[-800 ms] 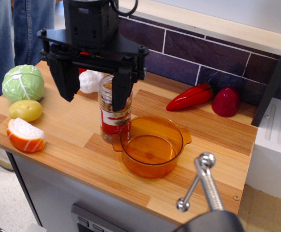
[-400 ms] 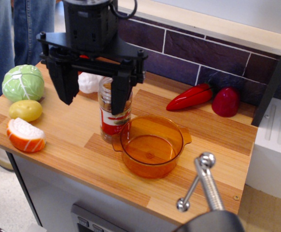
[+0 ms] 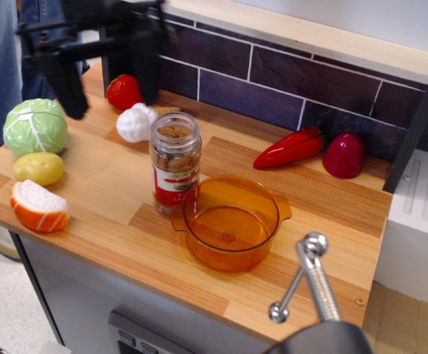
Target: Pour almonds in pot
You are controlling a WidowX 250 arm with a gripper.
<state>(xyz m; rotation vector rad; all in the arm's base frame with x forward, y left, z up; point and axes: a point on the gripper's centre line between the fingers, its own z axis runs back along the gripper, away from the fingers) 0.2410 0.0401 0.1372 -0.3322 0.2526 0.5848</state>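
Wooden table (image 3: pixel 324 221), purple tile wall behind. One jar of almonds (image 3: pixel 174 164) upright, touching one empty orange pot (image 3: pixel 230 222). One cabbage, garlic, strawberry; two red peppers. End effector (image 3: pixel 107 77), blurred, fingers apart, has left the jar, now up-left, holding nothing.
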